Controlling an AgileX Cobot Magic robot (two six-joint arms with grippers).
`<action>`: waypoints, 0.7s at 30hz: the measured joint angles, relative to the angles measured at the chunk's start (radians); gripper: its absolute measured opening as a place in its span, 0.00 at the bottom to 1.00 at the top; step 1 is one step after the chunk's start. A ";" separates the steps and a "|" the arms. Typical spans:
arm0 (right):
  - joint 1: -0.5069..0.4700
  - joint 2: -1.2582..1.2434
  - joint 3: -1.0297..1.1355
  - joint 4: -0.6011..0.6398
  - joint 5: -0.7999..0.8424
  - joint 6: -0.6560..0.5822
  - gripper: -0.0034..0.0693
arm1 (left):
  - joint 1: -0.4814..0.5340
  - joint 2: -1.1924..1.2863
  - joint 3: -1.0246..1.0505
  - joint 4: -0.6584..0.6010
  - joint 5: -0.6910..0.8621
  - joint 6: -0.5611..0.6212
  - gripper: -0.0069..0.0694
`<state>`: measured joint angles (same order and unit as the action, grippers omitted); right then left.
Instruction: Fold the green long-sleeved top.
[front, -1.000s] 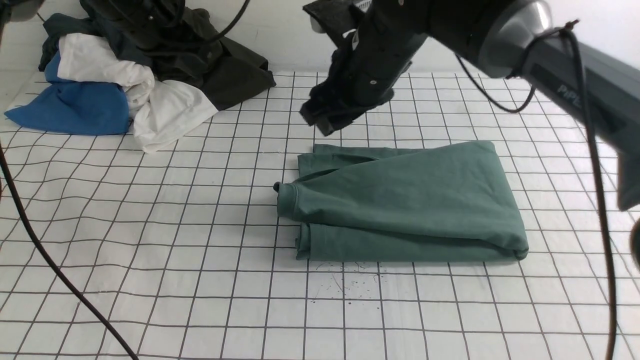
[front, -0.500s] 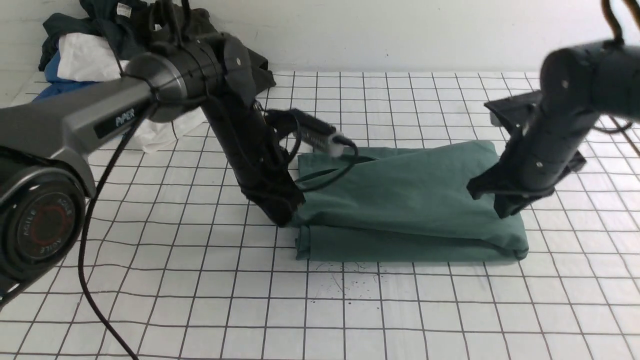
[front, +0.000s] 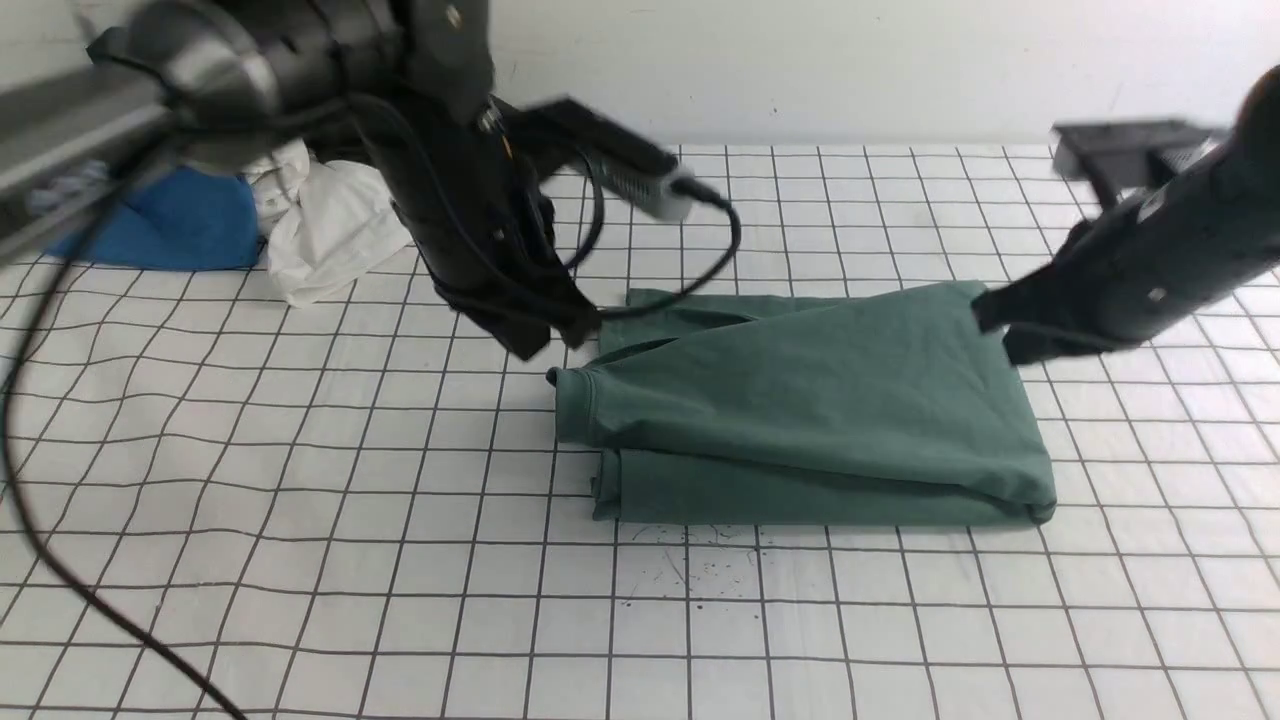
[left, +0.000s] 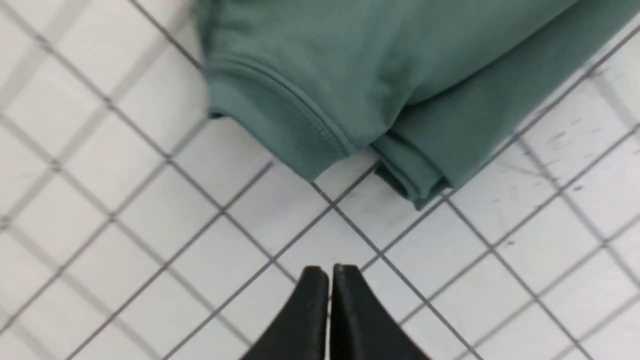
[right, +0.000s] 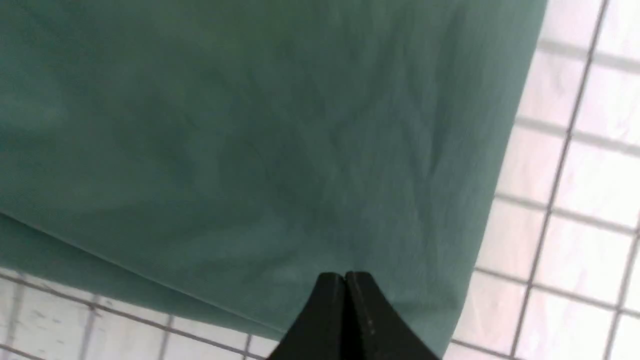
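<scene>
Now folded green top (front: 810, 410) between pincers; left pincer (left: 327, 272) closed, empty; right pincer (right: 345, 277) closed above it

My left arm reaching in from the left, wrist angled down, left gripper (left: 328, 272) fingers pressed together, my right arm stretched in from the right, right gripper (right: 344, 280) likewise closed, empty
</scene>
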<state>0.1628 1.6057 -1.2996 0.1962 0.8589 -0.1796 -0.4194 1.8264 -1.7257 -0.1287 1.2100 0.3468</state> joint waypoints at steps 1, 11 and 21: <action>0.000 -0.072 0.000 0.006 -0.016 -0.002 0.03 | 0.000 -0.089 0.032 0.004 0.001 -0.016 0.08; 0.000 -0.583 0.096 0.051 -0.084 -0.005 0.03 | -0.003 -0.757 0.580 0.117 -0.147 -0.165 0.08; 0.000 -1.064 0.518 0.109 -0.291 -0.005 0.03 | -0.003 -1.688 1.212 0.223 -0.361 -0.442 0.08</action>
<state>0.1628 0.5416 -0.7814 0.3048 0.5676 -0.1846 -0.4221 0.1388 -0.5137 0.0946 0.8493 -0.0952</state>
